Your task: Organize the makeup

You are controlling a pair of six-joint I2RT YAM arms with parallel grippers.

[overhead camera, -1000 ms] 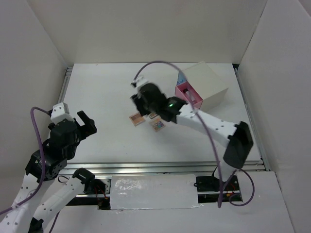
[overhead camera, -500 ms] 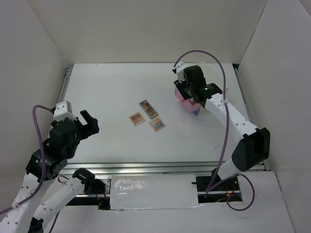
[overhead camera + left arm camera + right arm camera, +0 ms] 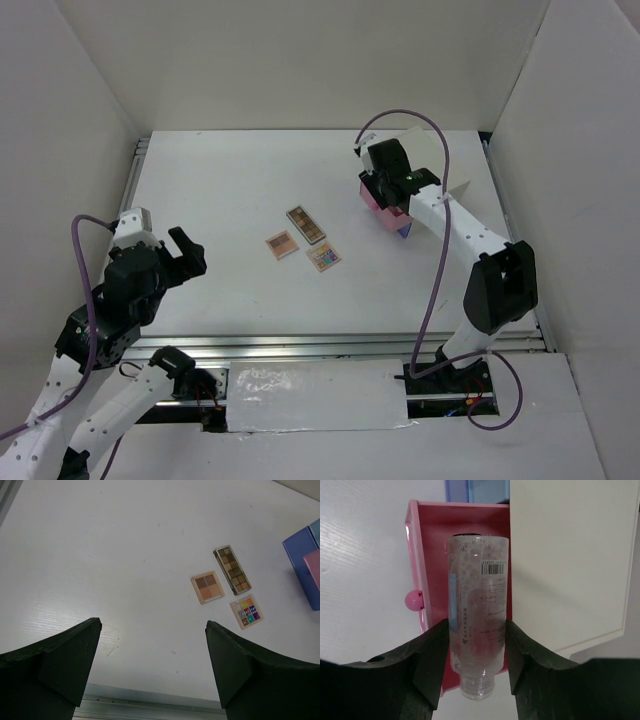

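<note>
pinching a clear tube (image 3: pixel 476 615), seen only wrist-side, right jaws overhang the pink drawer (image 3: pixel 427 555); left jaws spread.

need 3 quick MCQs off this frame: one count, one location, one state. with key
1. How many palettes lie on the table? A) one B) three C) five
2. Where is the clear bottle? A) beside the palettes B) between the right fingers, over the pink drawer C) at the table's near edge
3. The left fingers are: A) open, holding nothing B) shut on a palette C) shut on the bottle
Key: 1 B, three lie side by side mid-table. 2 B, a finger sits on each side of it above the drawer. 3 A, they stand wide apart, nothing in them.
</note>
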